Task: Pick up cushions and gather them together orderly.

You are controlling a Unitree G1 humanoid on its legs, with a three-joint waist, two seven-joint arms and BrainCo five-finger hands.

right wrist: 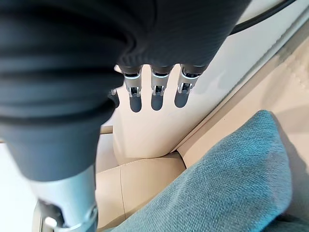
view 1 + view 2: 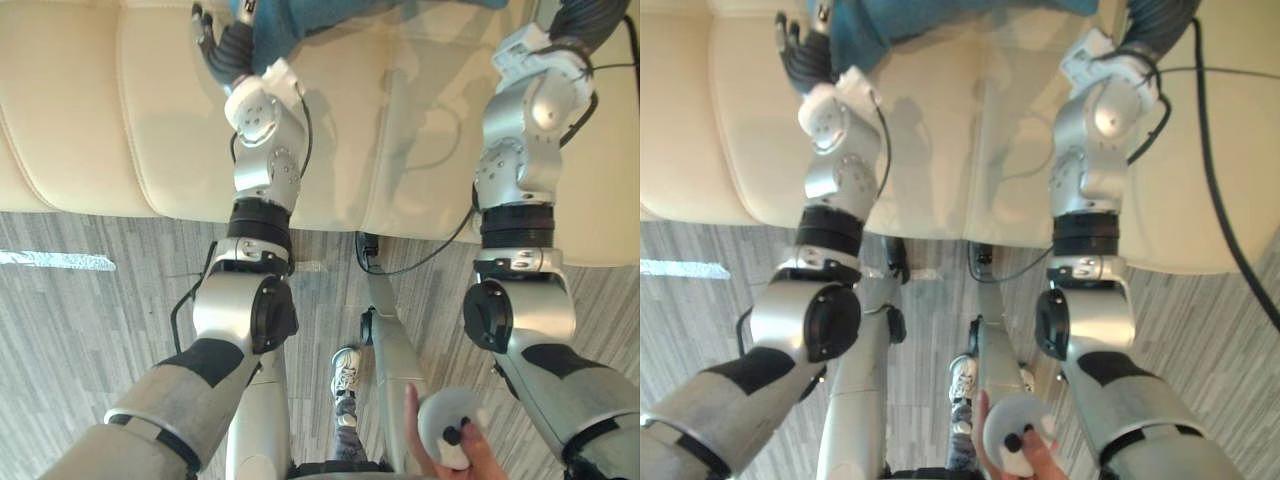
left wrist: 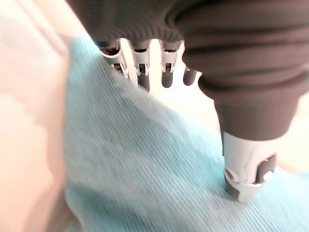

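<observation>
A teal cushion [image 2: 300, 20] lies on the cream sofa [image 2: 100, 110], between my two arms at the far edge of the eye views. My left hand [image 2: 207, 35] rests at the cushion's left side. In the left wrist view its fingers [image 3: 142, 63] are straight along the cushion's [image 3: 145, 169] edge, and its thumb [image 3: 246, 179] presses on the ribbed cloth. My right hand [image 1: 157, 82] hovers over the sofa's armrest, fingers straight and holding nothing. A corner of the cushion [image 1: 227, 183] lies just beside it.
The sofa's front edge runs across the eye views, with grey plank floor [image 2: 80, 330] below it. A person's hand holds a white controller [image 2: 450, 430] low between my arms. The person's shoe [image 2: 345, 372] stands on the floor.
</observation>
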